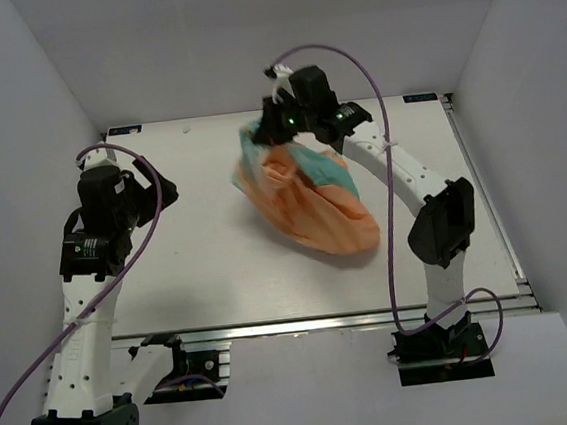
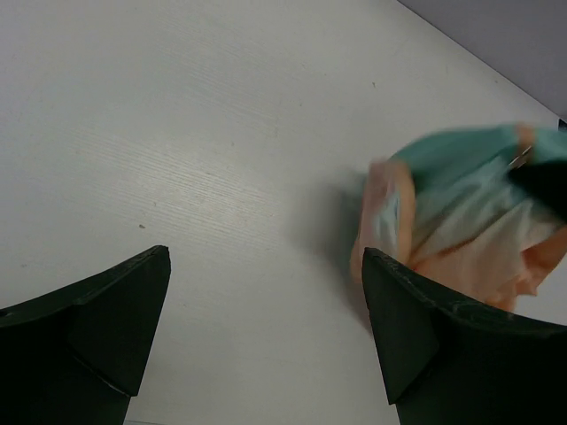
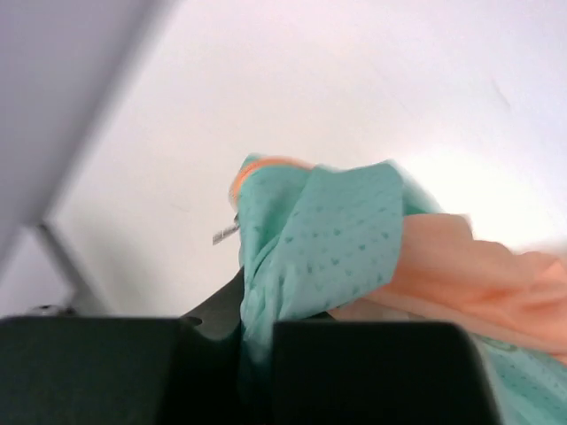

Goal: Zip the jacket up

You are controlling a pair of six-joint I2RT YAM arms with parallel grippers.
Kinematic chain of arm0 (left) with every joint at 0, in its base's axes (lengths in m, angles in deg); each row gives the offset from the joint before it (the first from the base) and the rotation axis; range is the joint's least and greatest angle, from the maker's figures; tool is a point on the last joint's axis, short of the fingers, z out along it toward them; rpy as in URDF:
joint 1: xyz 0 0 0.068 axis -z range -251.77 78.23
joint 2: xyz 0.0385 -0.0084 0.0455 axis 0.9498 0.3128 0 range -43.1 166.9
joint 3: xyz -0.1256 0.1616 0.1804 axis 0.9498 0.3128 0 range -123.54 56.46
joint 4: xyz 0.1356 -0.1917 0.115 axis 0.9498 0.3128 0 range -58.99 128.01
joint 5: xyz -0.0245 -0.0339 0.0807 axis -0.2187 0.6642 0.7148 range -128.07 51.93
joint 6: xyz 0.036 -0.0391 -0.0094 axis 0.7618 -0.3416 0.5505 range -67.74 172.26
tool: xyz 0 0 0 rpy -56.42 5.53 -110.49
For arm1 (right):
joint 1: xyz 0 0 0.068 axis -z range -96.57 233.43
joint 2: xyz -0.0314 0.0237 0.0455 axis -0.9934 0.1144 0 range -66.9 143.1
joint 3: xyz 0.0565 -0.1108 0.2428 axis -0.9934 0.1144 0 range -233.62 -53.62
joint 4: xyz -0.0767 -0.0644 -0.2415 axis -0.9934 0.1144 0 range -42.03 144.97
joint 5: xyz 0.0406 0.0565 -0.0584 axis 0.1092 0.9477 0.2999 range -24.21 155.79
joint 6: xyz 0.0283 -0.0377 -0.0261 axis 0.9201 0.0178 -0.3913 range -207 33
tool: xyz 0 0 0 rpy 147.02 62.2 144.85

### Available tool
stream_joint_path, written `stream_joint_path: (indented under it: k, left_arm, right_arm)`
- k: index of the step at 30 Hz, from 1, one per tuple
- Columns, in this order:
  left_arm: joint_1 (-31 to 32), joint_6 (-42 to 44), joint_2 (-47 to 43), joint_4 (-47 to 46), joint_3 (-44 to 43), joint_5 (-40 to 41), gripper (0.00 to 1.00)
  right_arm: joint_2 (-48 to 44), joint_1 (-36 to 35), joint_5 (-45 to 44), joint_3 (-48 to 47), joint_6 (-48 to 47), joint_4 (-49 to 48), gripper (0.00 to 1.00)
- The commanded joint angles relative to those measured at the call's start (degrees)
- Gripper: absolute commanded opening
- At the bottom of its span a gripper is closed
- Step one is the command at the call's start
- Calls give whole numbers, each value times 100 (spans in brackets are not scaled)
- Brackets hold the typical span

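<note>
White bench, faint grain. Jacket held up over it by the right gripper, slightly 1 o'clock of center, orange end toward 5 o'clock, teal toward 11.

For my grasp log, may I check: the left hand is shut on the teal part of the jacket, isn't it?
Not quite. It is the right hand that is shut on the teal part of the jacket, as the right wrist view shows. The left hand is open above the table, holding nothing.
</note>
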Motion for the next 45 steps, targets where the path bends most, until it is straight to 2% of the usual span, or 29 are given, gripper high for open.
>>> stream_joint_path:
  k: [1,3,4,7,8,10,11,13,14,17,18,20,21,22,23,24,26,31,34,35,37,38,40,43,45]
  left_arm:
    - [4,22,-73,-101,-170,-145,98]
    - [-5,-4,-56,-65,-241,-127,98]
    - [4,-21,-47,-4,-276,-84,98]
    - [4,-65,-21,75,-338,-48,98]
    - [4,-92,-21,93,-355,-22,98]
    - [4,-118,-12,154,-390,4,98]
    - [-5,-127,-12,172,-399,57,98]
    - [-5,-144,-21,250,-434,118,98]
    - [4,-153,-21,286,-452,180,98]
    - [-5,-171,-56,348,-443,250,98]
    - [4,-197,-56,365,-443,294,98]
    - [4,-241,-12,348,-365,268,98]
    - [4,-259,23,339,-329,199,98]
    - [-5,-302,119,339,-277,154,98]
    - [4,-329,190,339,-137,110,98]
    - [4,-338,260,356,-40,66,98]
    - [4,-460,505,365,188,13,98]
    - [-5,-453,1156,50,664,-188,98]
    - [4,81,1543,-485,515,-959,98]
    - [13,319,1622,-687,463,-1624,98]
    - [56,785,1833,-1390,366,-2138,98]
    - [109,1031,1930,-1549,287,-2236,98]
    - [197,1330,2351,-1489,-281,-2237,98]
    - [469,1743,2868,-1796,-574,-1833,98]
    - [470,1815,3229,-1701,-767,-1650,98]
  right_arm:
    - [172,-278,1328,-2450,299,-418,0]
    - [191,-270,1382,-2976,563,-873,0]
    - [78,-252,1373,-2935,625,-1093,0]
    - [-800,-16,1434,-1954,1038,-2226,0]
    - [-1063,72,1452,-1089,1065,-2429,0]
    - [-1741,336,1295,-223,961,-2466,0]
    - [-2169,554,1277,765,934,-2466,0]
    - [-2628,836,1241,1920,977,-2666,0]
    - [-3065,1160,1259,3101,1012,-2747,0]
    - [-3796,1749,1111,4593,838,-2696,0]
    - [-3947,1874,875,5285,724,-2564,13]
    - [-4263,2137,392,5704,487,-1880,37]
    - [-4361,2182,-81,5853,355,-1651,66]
    - [-4440,2217,-364,5846,267,-1223,82]
    - [-4571,2218,-637,5776,179,-975,88]
    - [-4642,2218,-970,5689,108,-781,89]
    - [-4879,2218,-1289,5477,116,-351,89]
    - [-5127,2113,-930,5258,-252,3,89]
    - [-4995,1604,-1349,4959,-349,205,89]
    - [-4855,1159,-1630,4776,-341,232,89]
    - [-4688,595,-2298,4616,-524,267,89]
    - [-4478,78,-2466,4459,-578,285,89]
    - [-4249,-294,-2503,4352,-735,311,89]
    - [-3574,-909,-2582,4247,-912,58,89]
    - [-3221,-1042,-2652,3976,-790,-31,89]
